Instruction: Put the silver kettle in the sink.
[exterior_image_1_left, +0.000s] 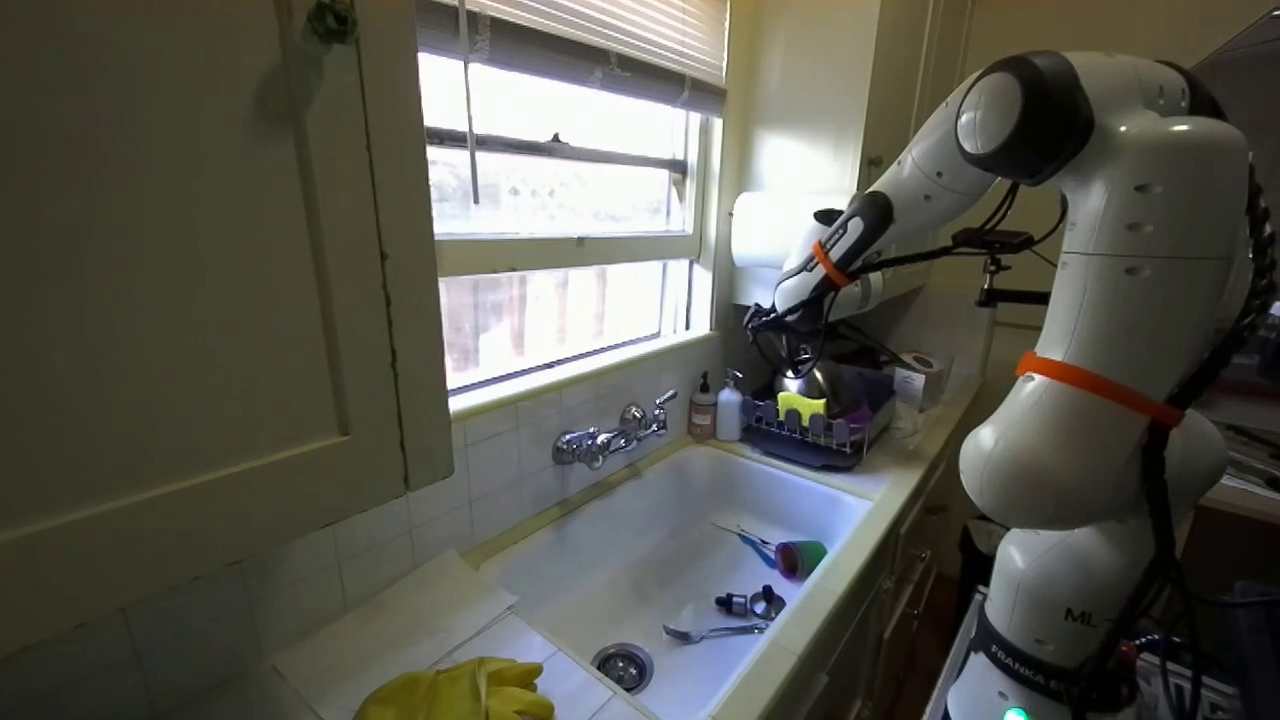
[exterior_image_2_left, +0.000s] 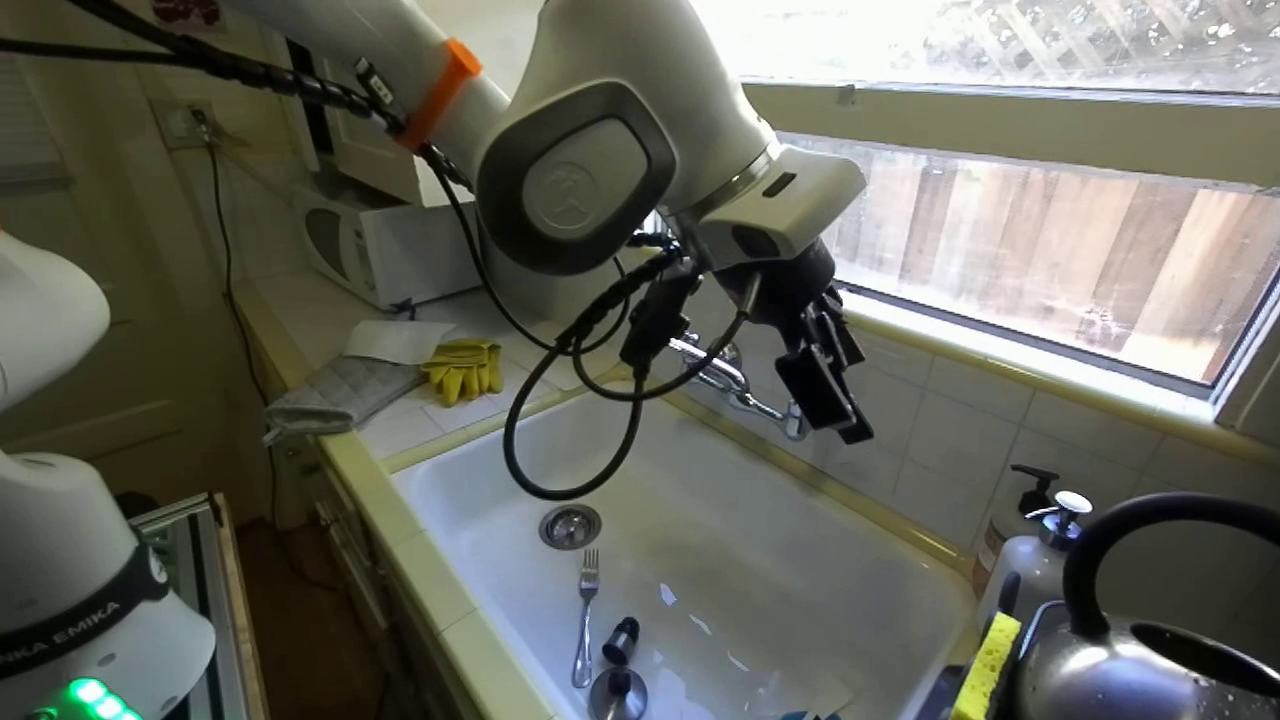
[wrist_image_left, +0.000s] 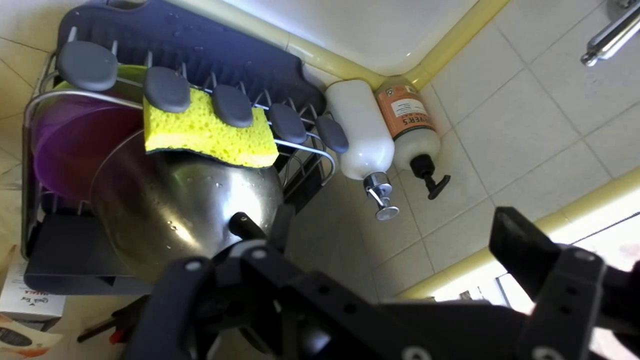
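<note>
Kettle (wrist_image_left: 190, 205), one: is sitting in the rack (wrist_image_left: 88, 66), beside the sink (exterior_image_2_left: 830, 600). Sponge (wrist_image_left: 215, 132), one: is resting just beside the kettle. Gripper (wrist_image_left: 393, 220), one: is hanging apart from the kettle, jaws standing wide apart, holding nothing. Fork (exterior_image_2_left: 584, 625), one: is lying in the sink.

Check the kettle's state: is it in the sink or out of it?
Out. The kettle sits in the dish rack, beside a yellow sponge, on the counter next to the sink.
</note>
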